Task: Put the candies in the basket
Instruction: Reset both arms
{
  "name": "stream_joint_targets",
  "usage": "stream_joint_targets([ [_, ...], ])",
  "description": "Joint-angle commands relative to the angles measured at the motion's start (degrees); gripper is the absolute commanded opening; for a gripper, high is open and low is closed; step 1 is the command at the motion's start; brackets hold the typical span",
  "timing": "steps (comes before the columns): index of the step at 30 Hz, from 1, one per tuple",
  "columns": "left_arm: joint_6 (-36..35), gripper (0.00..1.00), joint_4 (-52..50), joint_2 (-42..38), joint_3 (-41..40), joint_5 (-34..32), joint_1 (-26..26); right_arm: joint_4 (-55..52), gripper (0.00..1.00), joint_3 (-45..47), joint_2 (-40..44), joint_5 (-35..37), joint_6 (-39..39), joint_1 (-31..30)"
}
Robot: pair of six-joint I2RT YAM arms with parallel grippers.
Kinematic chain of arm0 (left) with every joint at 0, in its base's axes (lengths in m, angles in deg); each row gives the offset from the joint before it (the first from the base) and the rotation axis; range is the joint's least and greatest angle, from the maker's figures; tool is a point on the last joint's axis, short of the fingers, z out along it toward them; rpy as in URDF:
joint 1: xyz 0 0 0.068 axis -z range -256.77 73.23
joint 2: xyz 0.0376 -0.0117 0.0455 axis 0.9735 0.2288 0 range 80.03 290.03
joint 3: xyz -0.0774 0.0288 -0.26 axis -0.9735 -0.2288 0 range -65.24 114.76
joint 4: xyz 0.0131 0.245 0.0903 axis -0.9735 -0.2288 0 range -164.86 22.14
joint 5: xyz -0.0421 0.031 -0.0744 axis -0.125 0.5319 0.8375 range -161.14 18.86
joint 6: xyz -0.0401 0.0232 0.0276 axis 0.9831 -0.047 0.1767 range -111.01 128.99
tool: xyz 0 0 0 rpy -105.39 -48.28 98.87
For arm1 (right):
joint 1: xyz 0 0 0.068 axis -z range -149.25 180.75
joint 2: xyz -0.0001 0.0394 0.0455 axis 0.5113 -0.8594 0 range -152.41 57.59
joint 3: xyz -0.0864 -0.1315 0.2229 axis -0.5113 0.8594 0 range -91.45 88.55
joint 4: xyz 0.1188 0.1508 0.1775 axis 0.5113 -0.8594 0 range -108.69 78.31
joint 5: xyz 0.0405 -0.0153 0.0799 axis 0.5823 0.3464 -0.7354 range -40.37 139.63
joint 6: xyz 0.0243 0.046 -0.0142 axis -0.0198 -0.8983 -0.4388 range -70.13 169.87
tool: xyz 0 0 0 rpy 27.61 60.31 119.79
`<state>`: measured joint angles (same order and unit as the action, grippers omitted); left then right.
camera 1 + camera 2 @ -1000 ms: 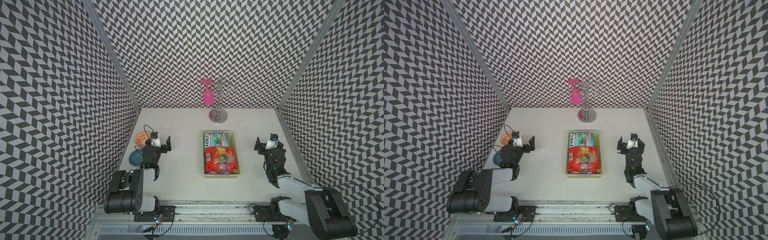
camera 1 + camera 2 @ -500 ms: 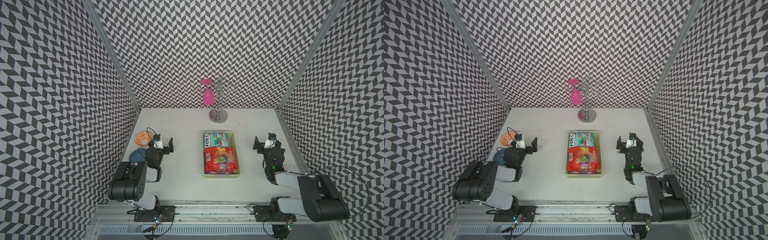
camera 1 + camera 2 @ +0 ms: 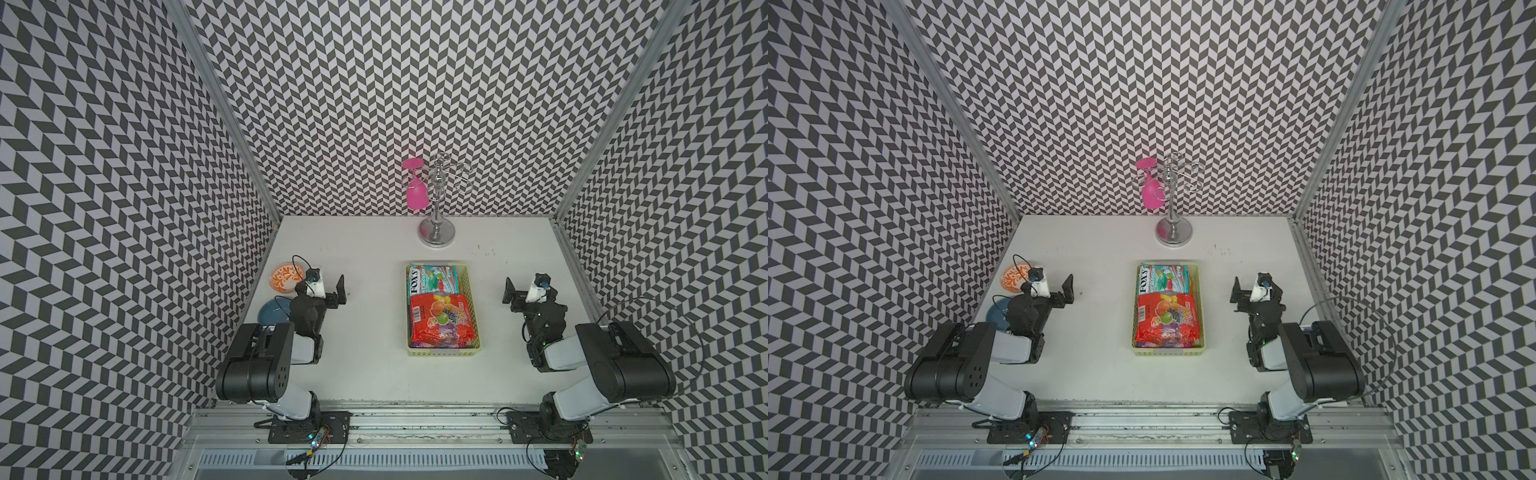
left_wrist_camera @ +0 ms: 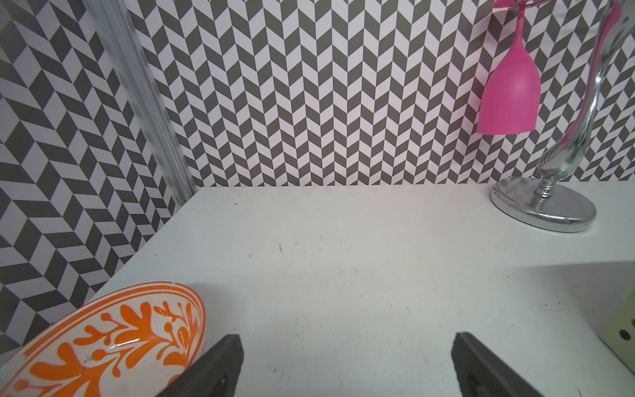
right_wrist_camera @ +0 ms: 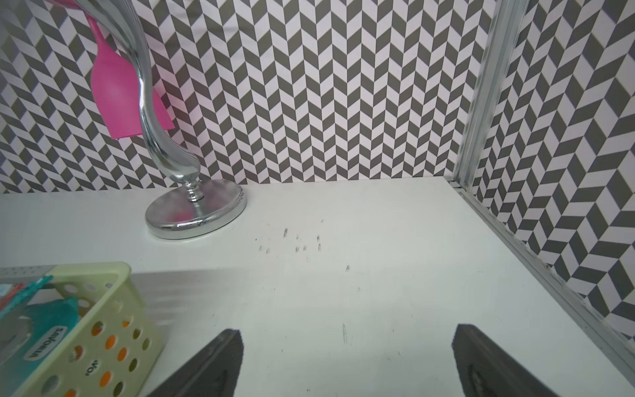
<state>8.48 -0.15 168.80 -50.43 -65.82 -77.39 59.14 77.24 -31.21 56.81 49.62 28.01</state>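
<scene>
The pale green basket (image 3: 440, 353) (image 3: 1167, 352) lies mid-table in both top views. In it, a teal FOX'S candy bag (image 3: 434, 279) lies at the far end and a red fruit-print bag (image 3: 442, 320) on top at the near end. I see no candies on the table outside it. My left gripper (image 3: 326, 291) (image 4: 345, 340) hangs open and empty left of the basket, over bare table. To the right of the basket, my right gripper (image 3: 530, 293) (image 5: 347, 335) is likewise open and empty. The right wrist view shows a basket corner (image 5: 103, 309) with the teal bag (image 5: 44, 319) inside.
An orange-patterned bowl (image 3: 286, 277) (image 4: 103, 337) and a blue bowl (image 3: 270, 311) sit by the left wall, close to my left arm. A chrome stand (image 3: 436, 232) with a pink glass (image 3: 417, 195) hanging from it is at the back. Patterned walls close three sides.
Both arms have changed their bend, elbows drawn in. The grippers stayed open and barely shifted. The bags and basket have not moved.
</scene>
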Motion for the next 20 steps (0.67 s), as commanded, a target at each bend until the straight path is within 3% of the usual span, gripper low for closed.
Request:
stream_joint_targets([
  [1,-0.5,0.99,1.6,-0.2,0.7,-0.4,0.2,1.4,0.99,-2.8,1.1,2.2,-1.4,0.2],
  [4,-0.5,0.99,1.7,-0.2,0.7,-0.4,0.2,9.4,0.99,0.0,-1.2,2.3,-1.0,0.1],
  [10,-0.5,0.99,1.7,-0.2,0.7,-0.4,0.2,0.0,0.99,-3.4,1.2,1.6,-0.7,0.0],
  [20,-0.5,0.99,1.6,-0.2,0.7,-0.4,0.2,1.7,0.99,-3.1,0.7,1.7,-0.8,0.0],
])
